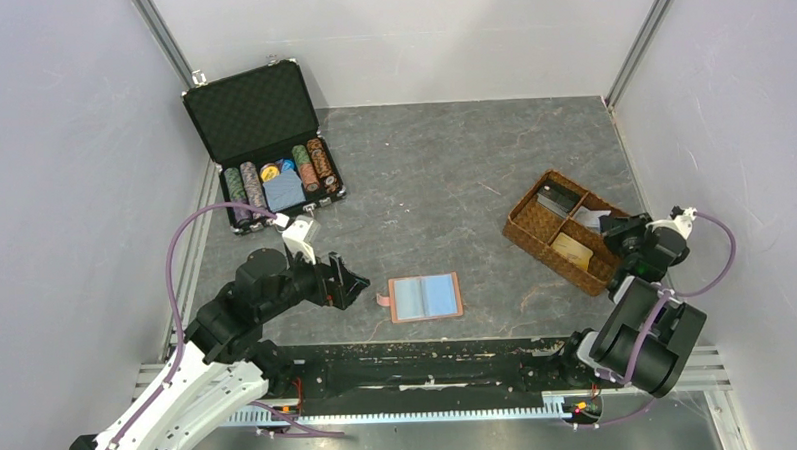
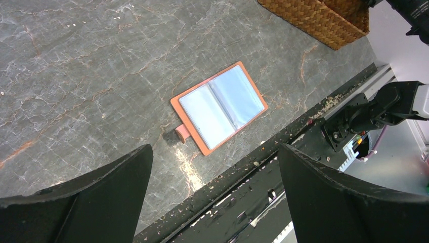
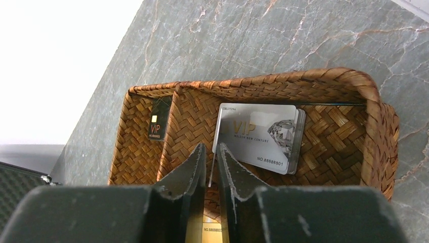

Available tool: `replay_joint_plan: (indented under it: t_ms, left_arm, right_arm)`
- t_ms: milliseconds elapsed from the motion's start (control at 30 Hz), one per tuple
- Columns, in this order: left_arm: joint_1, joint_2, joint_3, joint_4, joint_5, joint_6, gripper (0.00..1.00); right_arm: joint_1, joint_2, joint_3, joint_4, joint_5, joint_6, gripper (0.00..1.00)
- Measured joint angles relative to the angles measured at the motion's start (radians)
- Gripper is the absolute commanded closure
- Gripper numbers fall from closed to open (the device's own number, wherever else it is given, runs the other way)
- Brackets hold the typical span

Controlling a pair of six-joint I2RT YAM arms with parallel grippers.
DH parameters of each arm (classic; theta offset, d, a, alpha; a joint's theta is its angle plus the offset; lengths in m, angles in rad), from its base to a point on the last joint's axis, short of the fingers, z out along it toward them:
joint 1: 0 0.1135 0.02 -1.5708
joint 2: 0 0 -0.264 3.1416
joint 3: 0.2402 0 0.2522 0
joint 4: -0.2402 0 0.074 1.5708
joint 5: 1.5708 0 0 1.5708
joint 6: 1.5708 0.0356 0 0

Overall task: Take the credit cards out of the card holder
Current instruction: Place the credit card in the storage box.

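The card holder (image 1: 425,297) lies open and flat near the table's front edge, and its pale blue sleeves look empty; it also shows in the left wrist view (image 2: 220,106). My left gripper (image 1: 355,287) (image 2: 215,148) hangs open and empty just left of it. My right gripper (image 1: 623,239) (image 3: 210,146) hovers over the woven tray (image 3: 263,81). Its jaws stand a narrow gap apart, with a thin white card (image 3: 214,144) edge-on between them. In the tray lie a silver card stack (image 3: 263,134), a dark card (image 3: 159,124) and a gold card (image 3: 212,230).
The woven tray (image 1: 515,229) sits at the right. A black chip case (image 1: 256,115) stands open at the back left, holding striped chips. Grey walls close in both sides. A black rail (image 2: 283,147) runs along the front edge.
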Motion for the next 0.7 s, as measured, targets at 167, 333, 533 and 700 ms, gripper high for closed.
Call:
replay_joint_plan:
  t_ms: [167,333,533,700]
  left_arm:
    - [0.000,0.000,0.000,0.000,0.000,0.000,0.00]
    - [0.000,0.013,0.000,0.000,0.001,0.000,0.00]
    - [0.000,0.024,0.000,0.000,0.001,0.000,0.00]
    - [0.000,0.024,0.000,0.000,0.001,0.000,0.00]
  right_arm:
    - [0.000,0.001,0.048,-0.090,0.002,-0.035,0.75]
    - [0.000,0.001,0.102,-0.205,0.040,-0.089,0.72]
    - [0.004,0.006,0.138,-0.284,0.063,-0.135,0.70]
    - [0.015,0.029,0.161,-0.307,0.068,-0.153,0.69]
